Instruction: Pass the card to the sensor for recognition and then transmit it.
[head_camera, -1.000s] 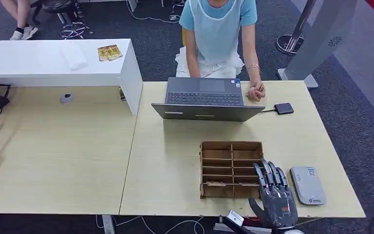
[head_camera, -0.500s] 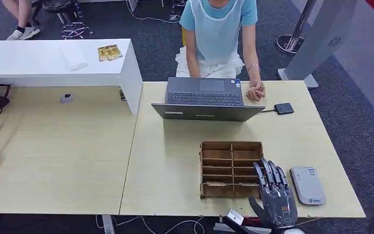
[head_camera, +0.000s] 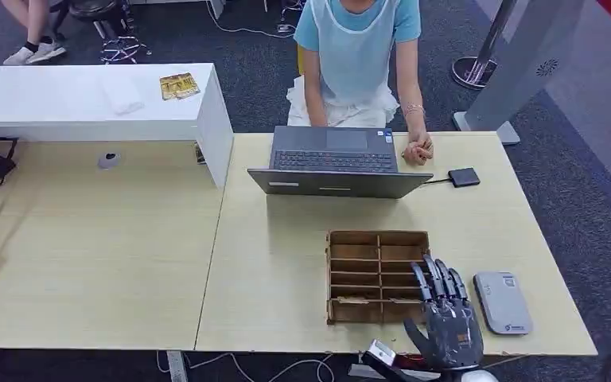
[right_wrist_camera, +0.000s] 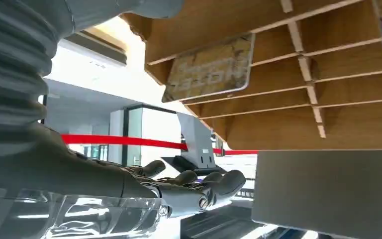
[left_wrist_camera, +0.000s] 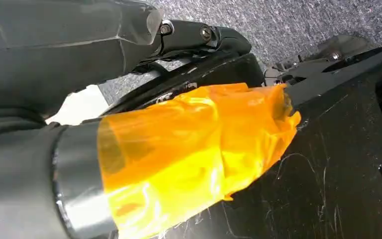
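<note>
Comparing the head view with a moment earlier, the right hand [head_camera: 444, 322] has crept slightly left over the near right corner of the wooden organizer [head_camera: 378, 275] on the desk [head_camera: 270, 270], fingers [head_camera: 437, 280] straight, apart and holding nothing, so the pick looks not yet begun and the grey sensor [head_camera: 503, 302] waits just beside. In the right wrist view, a worn, yellowish card [right_wrist_camera: 210, 68] with faded print leans in one organizer slot, close to the outstretched fingers; the left hand's state I cannot tell.

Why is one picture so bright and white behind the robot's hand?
Right wrist view: the background behind the right hand is overexposed, washing out detail, while the wooden box stays clear. Left wrist view: orange tape glares and looks blurred. Head view: even light, sharp table.
</note>
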`<state>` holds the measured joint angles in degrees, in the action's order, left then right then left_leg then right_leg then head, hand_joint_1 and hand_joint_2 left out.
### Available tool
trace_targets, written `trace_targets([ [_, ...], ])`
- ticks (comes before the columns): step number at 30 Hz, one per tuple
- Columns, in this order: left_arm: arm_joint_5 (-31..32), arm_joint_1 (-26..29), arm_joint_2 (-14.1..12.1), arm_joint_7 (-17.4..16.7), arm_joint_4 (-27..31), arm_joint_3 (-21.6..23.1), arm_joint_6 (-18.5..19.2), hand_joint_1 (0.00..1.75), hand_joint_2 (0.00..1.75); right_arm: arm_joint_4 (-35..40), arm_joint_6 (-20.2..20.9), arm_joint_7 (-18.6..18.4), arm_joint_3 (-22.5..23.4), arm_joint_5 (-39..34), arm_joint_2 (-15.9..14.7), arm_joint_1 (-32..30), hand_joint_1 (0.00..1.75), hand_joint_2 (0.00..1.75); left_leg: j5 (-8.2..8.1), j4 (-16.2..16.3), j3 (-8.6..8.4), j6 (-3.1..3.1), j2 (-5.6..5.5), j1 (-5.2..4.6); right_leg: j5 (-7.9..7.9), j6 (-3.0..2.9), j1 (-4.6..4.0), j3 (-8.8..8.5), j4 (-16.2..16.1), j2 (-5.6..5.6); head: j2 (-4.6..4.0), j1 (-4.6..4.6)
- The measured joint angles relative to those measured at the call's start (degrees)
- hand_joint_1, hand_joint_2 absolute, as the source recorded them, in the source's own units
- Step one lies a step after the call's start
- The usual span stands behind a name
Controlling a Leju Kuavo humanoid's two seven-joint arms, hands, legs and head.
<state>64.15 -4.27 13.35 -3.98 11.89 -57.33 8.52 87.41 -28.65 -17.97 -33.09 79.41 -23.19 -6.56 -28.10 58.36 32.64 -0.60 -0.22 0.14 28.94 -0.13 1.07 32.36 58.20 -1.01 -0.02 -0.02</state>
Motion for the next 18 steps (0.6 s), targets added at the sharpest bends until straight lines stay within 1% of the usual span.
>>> trace_targets([
  [3,-0.02,0.0,0.0,0.0,0.0,-0.02,0.04,0.0,0.0,-0.44,0.0,0.15,-0.02,0.06,0.53,0.46,0.09,1.75,0.0,0.0,0.0,0.0,0.0,0.0,0.0,0.0,0.0,0.0,0.0,0.0,0.0,0.0],
  [9,0.13,0.0,0.0,0.0,0.0,-0.05,0.04,0.0,0.0,-1.16,-0.02,0.35,-0.15,0.11,1.49,0.98,0.16,1.75,0.0,0.0,0.0,0.0,0.0,0.0,0.0,0.0,0.0,0.0,0.0,0.0,0.0,0.02],
  [10,0.13,0.0,0.0,0.0,0.0,-0.05,0.04,0.0,0.0,-1.29,-0.04,0.35,-0.15,0.11,1.6,1.04,0.14,1.75,0.0,0.0,0.0,0.0,0.0,0.0,0.0,0.0,0.0,0.0,0.0,0.0,0.02,0.0],
  [18,-1.14,0.0,0.02,-0.15,0.0,-0.96,-0.04,0.0,0.0,-1.82,-0.35,0.35,-0.02,0.11,1.66,1.16,0.17,1.75,0.0,0.0,0.0,0.0,0.0,0.0,0.0,0.0,0.0,0.0,0.0,0.0,0.0,0.0],
])
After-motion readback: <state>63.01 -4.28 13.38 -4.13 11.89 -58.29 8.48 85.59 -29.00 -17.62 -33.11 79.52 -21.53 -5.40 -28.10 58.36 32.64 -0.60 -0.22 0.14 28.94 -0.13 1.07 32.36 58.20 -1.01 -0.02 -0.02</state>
